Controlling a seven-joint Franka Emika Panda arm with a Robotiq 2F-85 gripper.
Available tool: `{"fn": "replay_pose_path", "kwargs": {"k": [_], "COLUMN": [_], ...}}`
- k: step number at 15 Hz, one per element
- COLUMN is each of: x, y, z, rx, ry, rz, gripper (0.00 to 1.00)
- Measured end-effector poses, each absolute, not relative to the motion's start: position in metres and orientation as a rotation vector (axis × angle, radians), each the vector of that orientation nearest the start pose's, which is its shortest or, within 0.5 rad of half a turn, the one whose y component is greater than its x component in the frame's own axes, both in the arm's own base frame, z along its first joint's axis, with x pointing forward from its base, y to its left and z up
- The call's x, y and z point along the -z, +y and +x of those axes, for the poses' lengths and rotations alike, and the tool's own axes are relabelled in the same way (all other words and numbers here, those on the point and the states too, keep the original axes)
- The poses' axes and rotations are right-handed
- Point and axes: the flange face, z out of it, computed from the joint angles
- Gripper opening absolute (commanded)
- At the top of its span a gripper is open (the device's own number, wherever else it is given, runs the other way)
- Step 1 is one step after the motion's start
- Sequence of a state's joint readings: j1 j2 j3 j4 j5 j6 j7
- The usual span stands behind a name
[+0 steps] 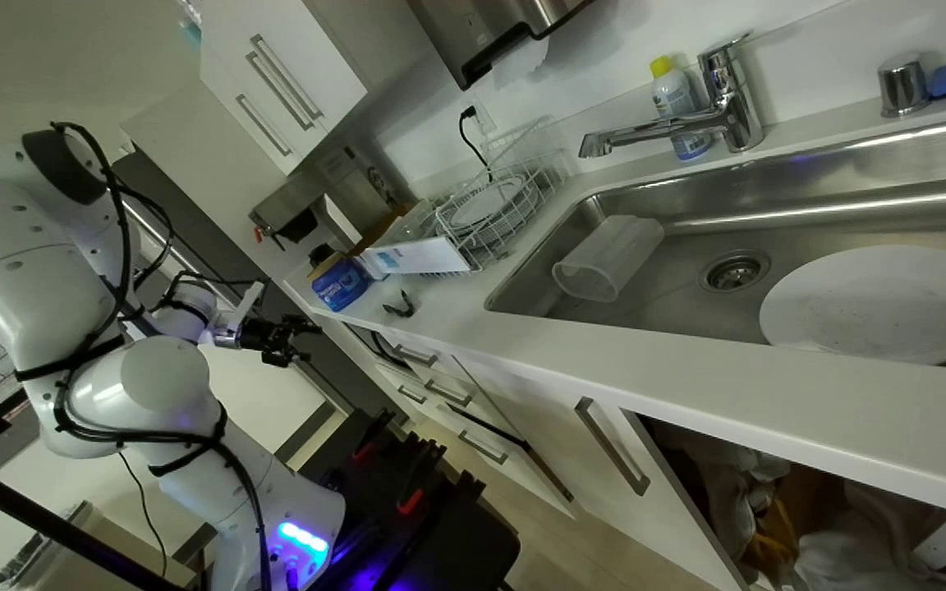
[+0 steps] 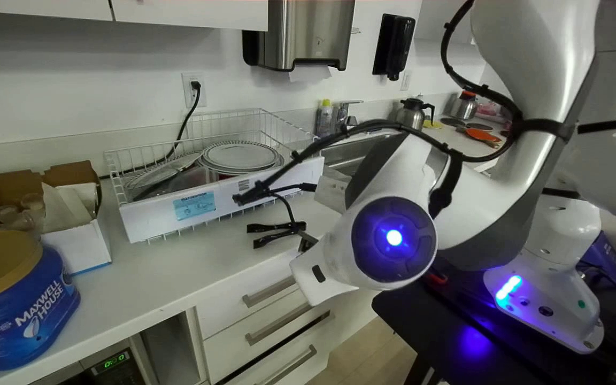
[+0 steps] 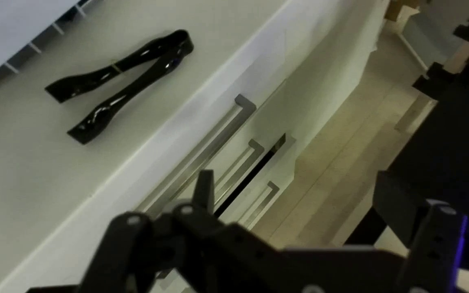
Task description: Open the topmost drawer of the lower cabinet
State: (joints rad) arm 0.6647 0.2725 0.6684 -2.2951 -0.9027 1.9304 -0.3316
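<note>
tool (image 3: 295, 183), jaws spread apart, topmost drawer (image 2: 236, 306) closed in lower cabinet (image 2: 265, 342), black tongs (image 3: 145, 81) on counter (image 3: 35, 175)

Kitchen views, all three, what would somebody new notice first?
Most likely the hulking white robot arm with glowing blue lights, looming beside the counter in both exterior views. Then, perhaps, the blue coffee tub near the counter's edge and the round white plate in the sink. In the wrist view, black tongs lie spread on the counter, above the closed top drawer.
</note>
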Motion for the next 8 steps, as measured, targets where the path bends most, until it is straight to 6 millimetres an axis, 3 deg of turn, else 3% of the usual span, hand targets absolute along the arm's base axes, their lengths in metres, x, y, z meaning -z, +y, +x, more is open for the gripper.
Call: {"fn": "replay_pose_path", "kwargs": {"k": [3, 8], "x": [-0.204, -0.200], "y": [0.448, 0.447], "z": [0.156, 0.155], "rx": [0.180, 0.189], "ry": [2.239, 2.240], "rz": [0.909, 0.898], "gripper": [1.00, 1.00]}}
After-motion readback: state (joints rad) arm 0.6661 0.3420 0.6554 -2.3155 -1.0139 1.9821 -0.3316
